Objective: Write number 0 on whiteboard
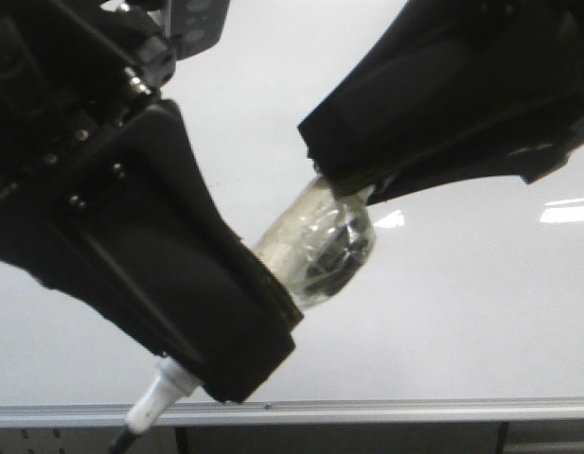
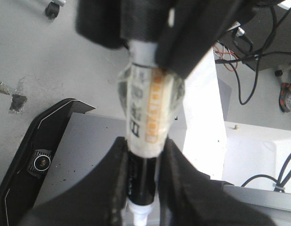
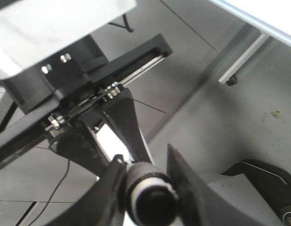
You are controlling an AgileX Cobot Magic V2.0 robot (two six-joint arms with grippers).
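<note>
A marker pen was held between both grippers, close above the whiteboard. The pen's barrel was wrapped in crinkled clear tape over a white label w/ black and orange print, seen in the left wrist view. The left gripper, matte black w/ broad wedge-shaped fingers, was pinched on the pen's lower, glossy black section; a white tip end stuck out below it. The right gripper was clamped on the pen's other end; in the right wrist view the round black end w/ a white ring sat gripped between its fingers. The board was glossy, pale grey-white, w/ a silver metal frame strip along its near edge and bright light reflections. No drawn 0 could be made out on the visible board surface.
</note>
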